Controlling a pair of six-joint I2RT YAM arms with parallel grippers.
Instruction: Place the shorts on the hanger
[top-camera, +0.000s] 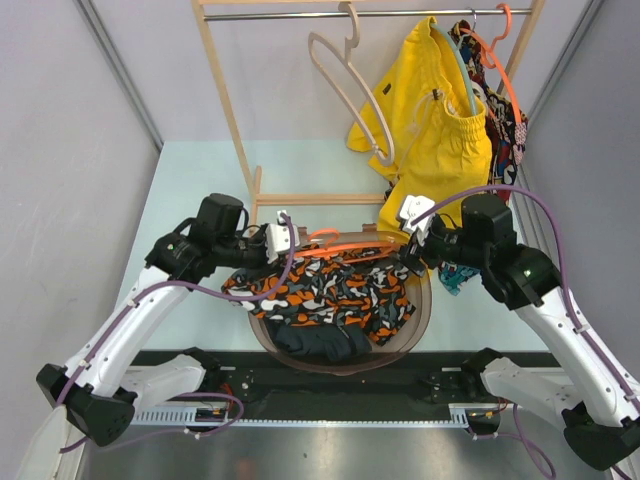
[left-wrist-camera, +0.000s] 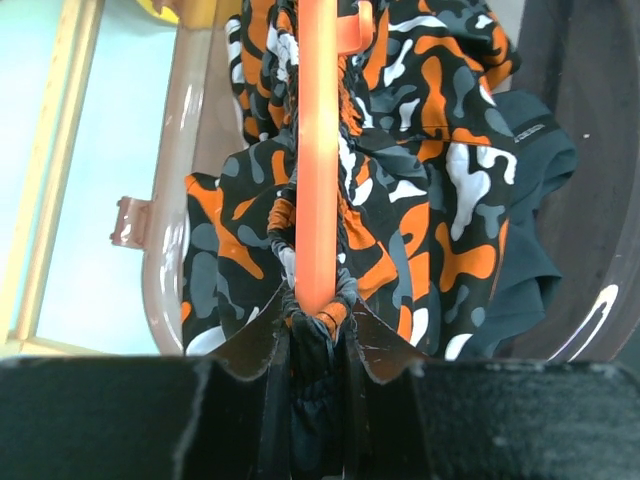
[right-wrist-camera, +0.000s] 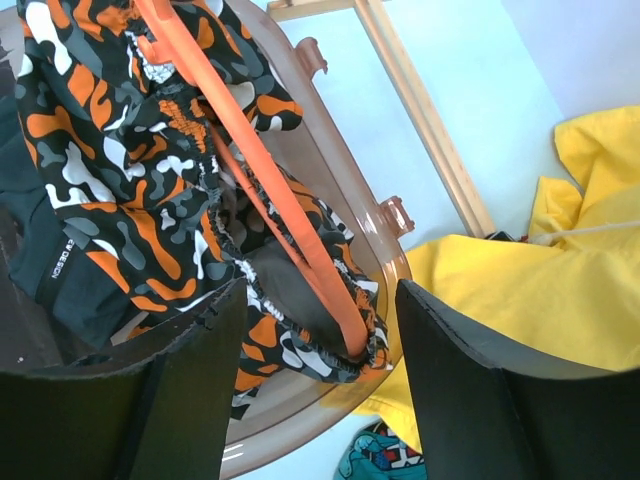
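L gripper (left-wrist-camera: 315, 318) pinched shut on orange hanger (left-wrist-camera: 317, 150) end plus camo shorts (left-wrist-camera: 440, 230) waistband, over brown tub (left-wrist-camera: 168, 220). Hanger runs L–R; its far end lies btwn fingers of wide-open R gripper (right-wrist-camera: 320, 292), unheld.

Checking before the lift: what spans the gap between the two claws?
Top view: the orange hanger, camouflage shorts bunched on it, runs from left claw to right claw, over the brown basket.

Fingers (left-wrist-camera: 245, 345) clamp hanger (left-wrist-camera: 317, 150) end with bunched shorts (left-wrist-camera: 440, 190) waistband.
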